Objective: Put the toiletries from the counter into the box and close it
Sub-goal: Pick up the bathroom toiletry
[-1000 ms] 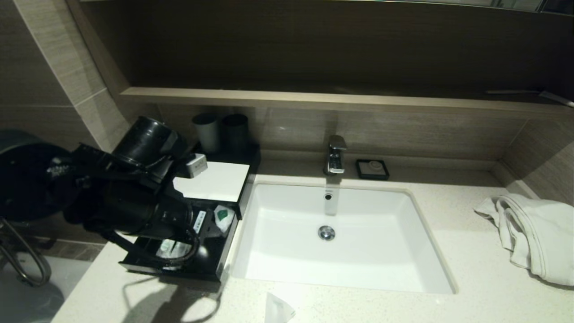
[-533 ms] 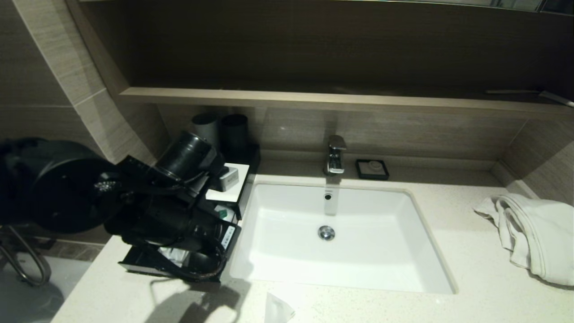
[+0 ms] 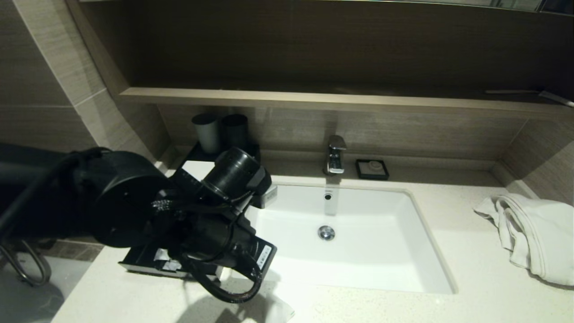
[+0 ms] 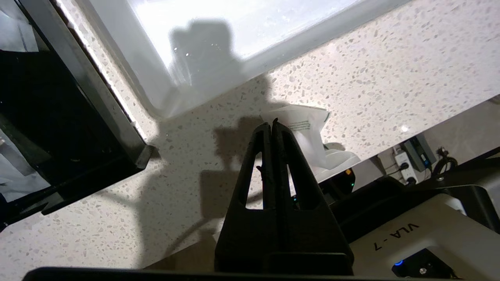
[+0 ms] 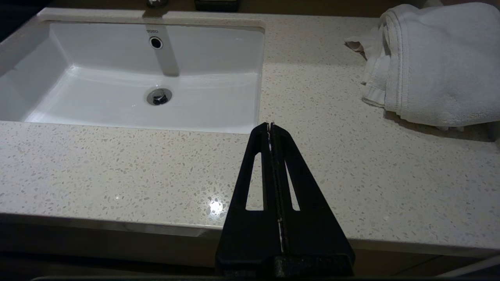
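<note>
now left gripper clenched, empty, above packet at counter edge beside sink; risk: nudging packet off. right gripper clenched, idle.

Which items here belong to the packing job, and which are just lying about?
Job:
- packet on the counter near its front edge
- box, drawer open, packets inside
- left gripper, shut, above the packet

Lying about:
- towel
- cups
- soap dish
- sink
- tap
</note>
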{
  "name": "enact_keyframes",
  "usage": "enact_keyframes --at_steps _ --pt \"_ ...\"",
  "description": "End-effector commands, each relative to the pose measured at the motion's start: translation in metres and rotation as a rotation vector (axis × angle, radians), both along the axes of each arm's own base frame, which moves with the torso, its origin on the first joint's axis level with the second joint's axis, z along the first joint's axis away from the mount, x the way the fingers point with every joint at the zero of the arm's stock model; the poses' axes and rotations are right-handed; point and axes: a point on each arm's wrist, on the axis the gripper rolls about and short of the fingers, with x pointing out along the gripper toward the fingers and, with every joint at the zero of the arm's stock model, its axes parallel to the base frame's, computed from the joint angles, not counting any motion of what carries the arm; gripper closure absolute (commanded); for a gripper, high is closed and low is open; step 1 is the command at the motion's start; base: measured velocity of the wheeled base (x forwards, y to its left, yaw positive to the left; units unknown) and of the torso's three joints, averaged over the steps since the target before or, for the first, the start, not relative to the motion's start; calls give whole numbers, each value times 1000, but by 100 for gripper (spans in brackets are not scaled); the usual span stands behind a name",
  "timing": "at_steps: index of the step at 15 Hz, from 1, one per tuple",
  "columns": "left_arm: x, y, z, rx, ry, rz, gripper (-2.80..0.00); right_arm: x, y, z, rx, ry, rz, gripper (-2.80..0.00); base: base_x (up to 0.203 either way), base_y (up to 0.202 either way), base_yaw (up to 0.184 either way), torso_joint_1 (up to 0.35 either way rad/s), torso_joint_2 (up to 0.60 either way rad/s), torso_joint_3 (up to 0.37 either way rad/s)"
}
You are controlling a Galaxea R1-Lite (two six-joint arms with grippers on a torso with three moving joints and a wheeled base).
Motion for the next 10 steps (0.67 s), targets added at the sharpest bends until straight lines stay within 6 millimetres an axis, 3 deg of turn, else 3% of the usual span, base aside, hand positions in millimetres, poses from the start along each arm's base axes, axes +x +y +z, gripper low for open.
enact_keyframes --at_steps 1,5,10 --pt "3 -10 -16 43 41 -15 0 0 0 0 0 0 1 0 0 0 0 0 0 0" --pt "-1 -27 -28 123 115 -59 0 0 0 0 0 0 1 0 0 0 0 0 0 0" --pt "-4 -32 -33 183 140 -121 0 0 0 0 0 0 1 0 0 0 0 0 0 0"
